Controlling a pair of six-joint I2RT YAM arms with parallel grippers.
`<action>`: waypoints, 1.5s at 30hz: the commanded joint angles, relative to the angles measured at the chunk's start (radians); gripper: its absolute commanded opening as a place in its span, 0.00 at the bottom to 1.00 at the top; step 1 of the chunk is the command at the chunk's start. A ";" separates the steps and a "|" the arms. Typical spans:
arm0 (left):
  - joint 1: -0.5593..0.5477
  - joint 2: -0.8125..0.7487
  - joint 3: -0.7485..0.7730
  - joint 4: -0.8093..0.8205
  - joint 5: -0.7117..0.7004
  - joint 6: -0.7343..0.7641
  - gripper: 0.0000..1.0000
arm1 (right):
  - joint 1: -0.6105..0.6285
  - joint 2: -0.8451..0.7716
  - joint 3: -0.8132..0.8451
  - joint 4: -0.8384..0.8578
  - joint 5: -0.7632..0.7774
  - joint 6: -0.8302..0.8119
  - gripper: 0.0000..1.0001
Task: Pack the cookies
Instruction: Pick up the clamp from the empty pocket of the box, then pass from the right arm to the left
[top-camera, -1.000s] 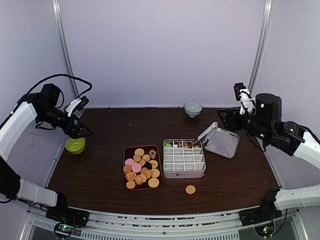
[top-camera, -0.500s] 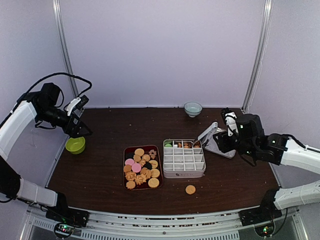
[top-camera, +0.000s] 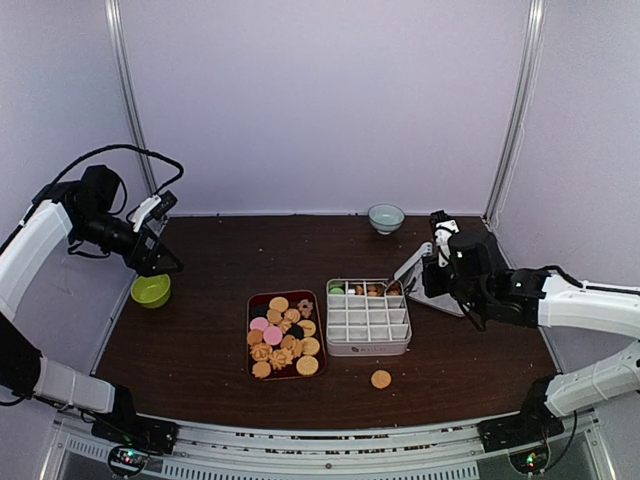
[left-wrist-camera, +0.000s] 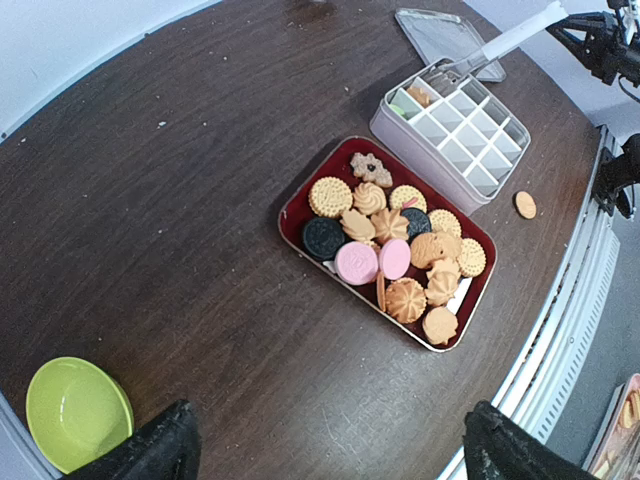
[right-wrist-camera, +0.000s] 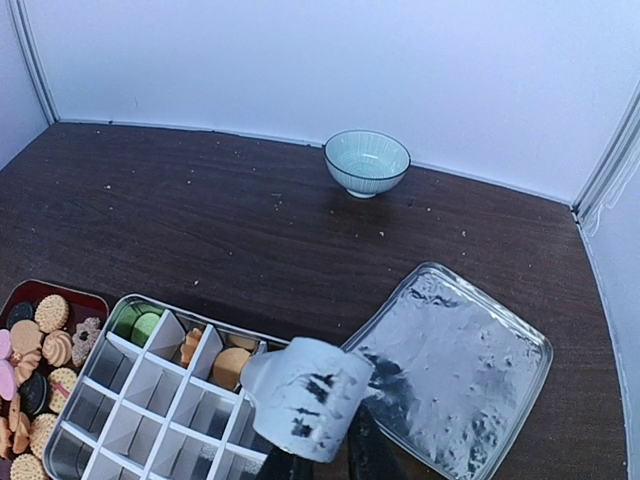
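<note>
Most of the cookies (left-wrist-camera: 395, 250) lie heaped in a red tray (left-wrist-camera: 312, 172) near the middle of the dark tabletop (left-wrist-camera: 180, 200): round golden ones, flower shapes, two pink and two dark brown. A few more sit in the back row of the white divided box (left-wrist-camera: 415, 160) just beside the tray, green ones in the corner cell and orange ones in the cells next to it. The other cells hold nothing. One loose cookie (left-wrist-camera: 524, 204) lies on the tabletop in front of the box.

Metal tongs (left-wrist-camera: 500, 42) slant up from the box's back row, tips in a cell. The right claw (top-camera: 432, 262) is clenched on their handle end. A silver lid (right-wrist-camera: 455, 355) lies flat just to the right of the box, under that arm. A pale blue bowl (right-wrist-camera: 367, 162) stands farther back, near the wall.

The left claw (left-wrist-camera: 325, 460) hangs released and holds nothing, high above the tabletop's left side, over a green bowl (left-wrist-camera: 75, 415) that stands well apart from the tray.
</note>
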 joint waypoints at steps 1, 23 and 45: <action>0.009 0.004 0.032 -0.005 0.023 0.021 0.94 | 0.018 0.000 0.001 0.076 0.056 -0.026 0.09; -0.002 0.031 0.047 -0.055 0.169 0.081 0.96 | 0.057 -0.205 0.093 0.073 -0.002 -0.051 0.00; -0.370 0.178 0.086 -0.159 0.484 0.266 0.85 | 0.266 0.234 0.420 0.421 -0.640 0.228 0.00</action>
